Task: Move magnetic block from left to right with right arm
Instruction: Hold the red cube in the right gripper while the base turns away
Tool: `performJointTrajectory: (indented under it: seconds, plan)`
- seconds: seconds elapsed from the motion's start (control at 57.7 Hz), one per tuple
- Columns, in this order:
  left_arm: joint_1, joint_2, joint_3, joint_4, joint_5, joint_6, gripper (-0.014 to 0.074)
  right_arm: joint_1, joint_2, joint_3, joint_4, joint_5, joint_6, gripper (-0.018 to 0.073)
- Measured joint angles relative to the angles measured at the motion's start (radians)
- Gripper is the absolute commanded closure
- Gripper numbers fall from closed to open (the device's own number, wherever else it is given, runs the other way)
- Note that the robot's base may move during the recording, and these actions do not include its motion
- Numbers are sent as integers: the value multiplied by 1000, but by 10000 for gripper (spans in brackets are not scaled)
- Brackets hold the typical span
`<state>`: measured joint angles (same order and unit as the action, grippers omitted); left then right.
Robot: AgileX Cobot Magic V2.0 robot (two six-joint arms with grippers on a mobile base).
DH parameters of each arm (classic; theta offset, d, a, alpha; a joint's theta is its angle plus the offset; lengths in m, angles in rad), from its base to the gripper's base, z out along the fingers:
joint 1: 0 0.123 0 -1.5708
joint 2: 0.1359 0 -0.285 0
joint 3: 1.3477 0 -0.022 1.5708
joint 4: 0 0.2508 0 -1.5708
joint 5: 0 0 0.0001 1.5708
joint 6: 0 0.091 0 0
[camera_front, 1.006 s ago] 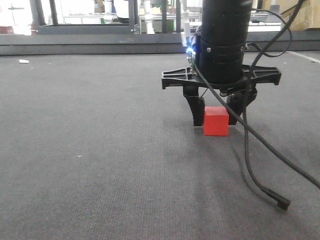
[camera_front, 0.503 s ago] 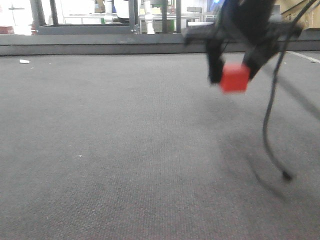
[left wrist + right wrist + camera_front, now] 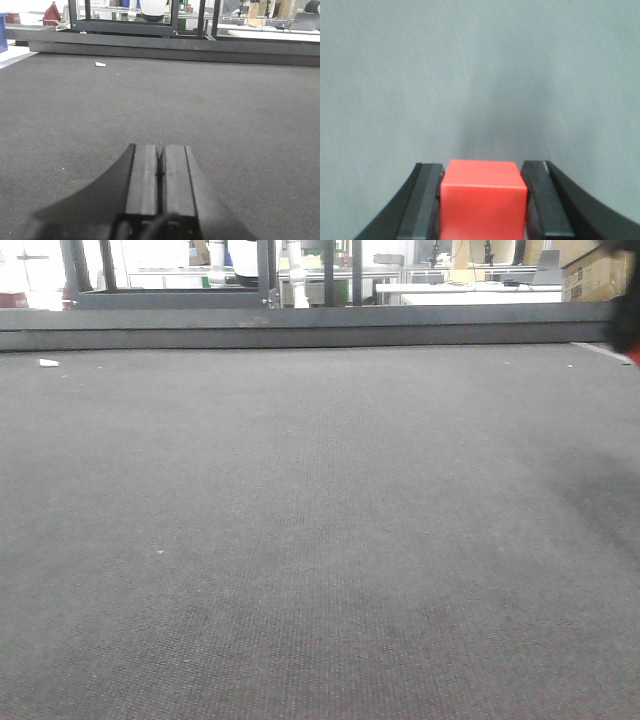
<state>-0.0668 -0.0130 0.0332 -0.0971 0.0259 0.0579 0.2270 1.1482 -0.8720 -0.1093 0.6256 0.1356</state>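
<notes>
The magnetic block (image 3: pixel 484 200), a small bright-red cube, sits between the two black fingers of my right gripper (image 3: pixel 482 167), which is shut on it above blurred grey carpet. In the front view only a dark blur of that gripper (image 3: pixel 631 335) with a sliver of red shows at the far right edge, off the carpet. My left gripper (image 3: pixel 161 148) is held level well above the grey carpet (image 3: pixel 225 110), its fingers pressed together with nothing between them.
A dark raised rail (image 3: pixel 300 328) borders the far edge of the carpet. A small white scrap (image 3: pixel 47 363) lies near the far left, and it shows in the left wrist view too (image 3: pixel 100 64). Cardboard boxes (image 3: pixel 597 275) stand beyond the far right corner.
The right gripper lifted the red block off the carpet and carried it up and to the right, almost out of the front view. Its trailing cable has left that view too.
</notes>
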Motion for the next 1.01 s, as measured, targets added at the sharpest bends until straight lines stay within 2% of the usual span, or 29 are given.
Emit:
performJointTrajectory:
  seconds: [0.225,0.364,0.676,1.006]
  plan:
    - [0,0,0,0,0,0,722,-2,-290,251,6,-47,-6,360]
    - [0,0,0,0,0,0,722,-2,-481,331,6,-43,-6,360]
    - [0,0,0,0,0,0,722,-2,-867,349,0,18,-7,360]
    - [0,0,0,0,0,0,722,-2,-1106,349,0,15,-7,360]
